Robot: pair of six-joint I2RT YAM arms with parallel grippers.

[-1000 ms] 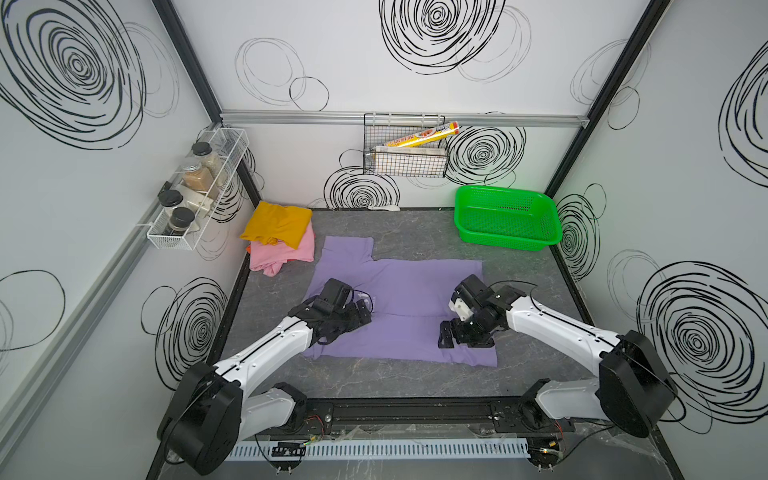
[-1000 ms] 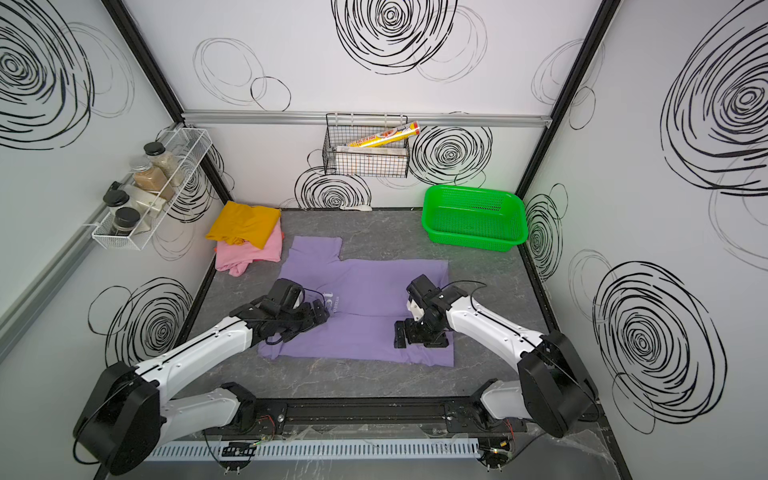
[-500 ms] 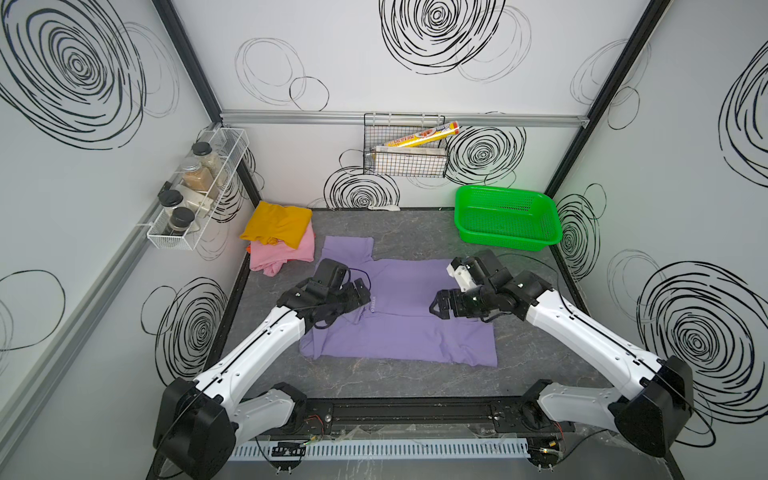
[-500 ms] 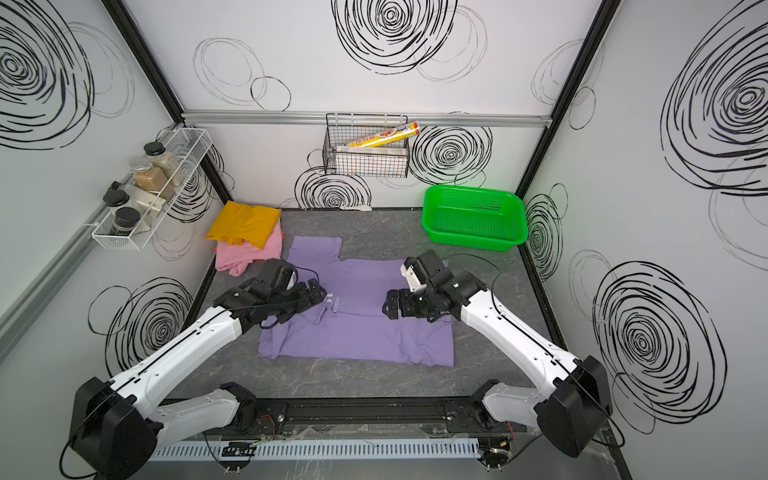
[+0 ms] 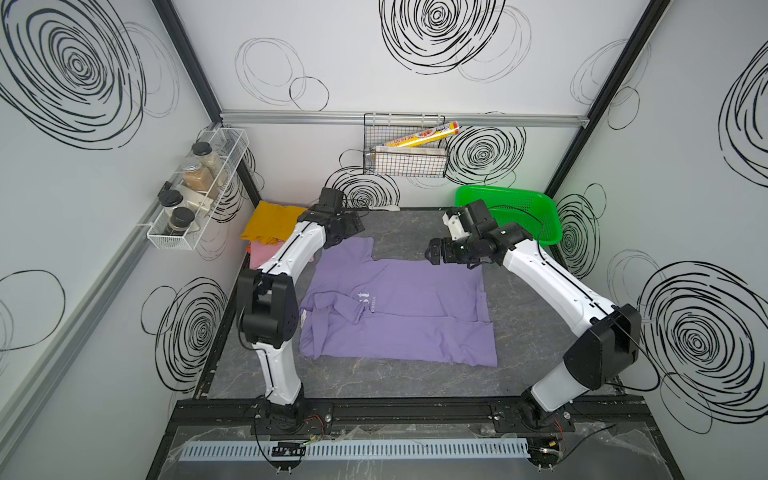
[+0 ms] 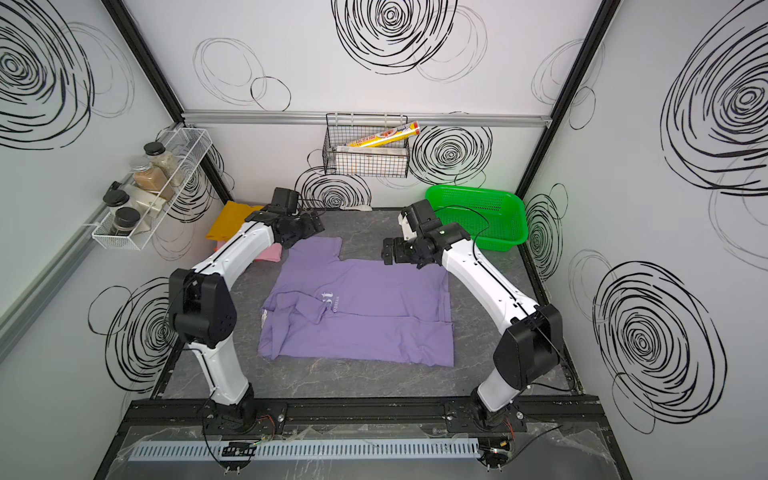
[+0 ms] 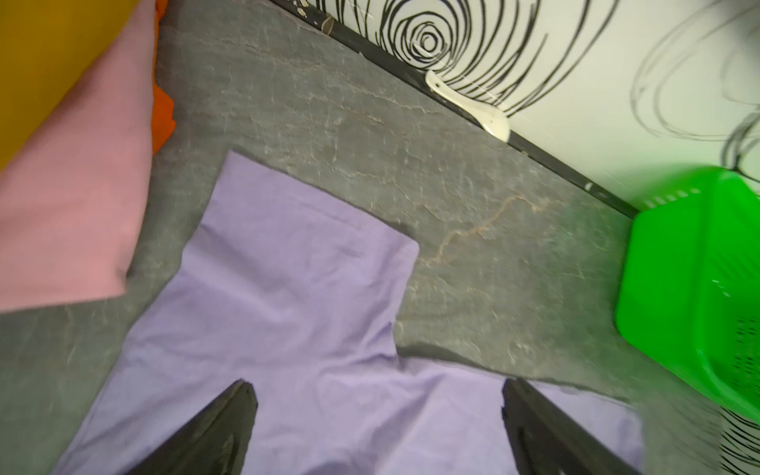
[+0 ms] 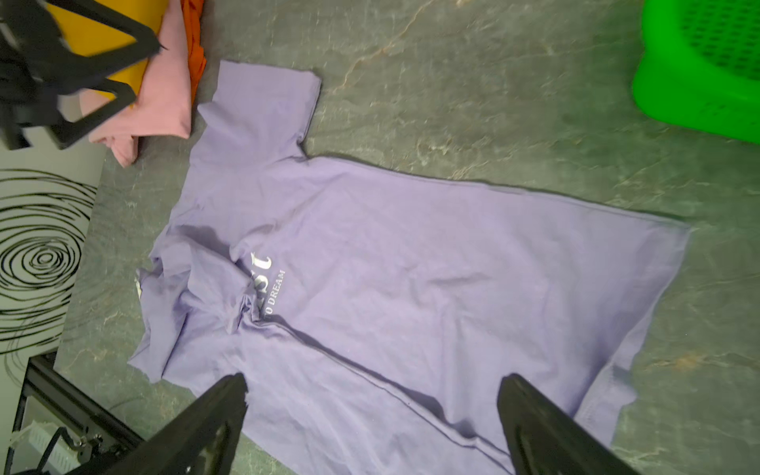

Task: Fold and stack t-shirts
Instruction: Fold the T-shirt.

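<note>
Purple shirt (image 5: 399,307) is my target. It lies flat on the counter (image 5: 407,228), just off the green basket (image 5: 536,208), on the side toward the arm bases. Long axis runs away from the basket: hem end nearest it, collar end farthest. The one loose sleeve sticks out from the back edge, at the end far from the basket.

Right claw (image 5: 432,251) hovers over that back edge, toward the hem end, so it's the claw closer to the basket. Left claw (image 5: 353,224) hangs by the loose sleeve. Each arm is nearer its own end, so I reckon a two-arm pick of the back edge, then carry it over toward the front. Both claws are spread wide w/ nothing in either.

Shirt look: front sleeve is tucked in over the white chest lettering, a crease runs lengthwise, and it's rumpled nr the collar. Yellow shirt (image 5: 270,220) sits folded on the pink shirt (image 5: 262,255), across the counter from the basket.
</note>
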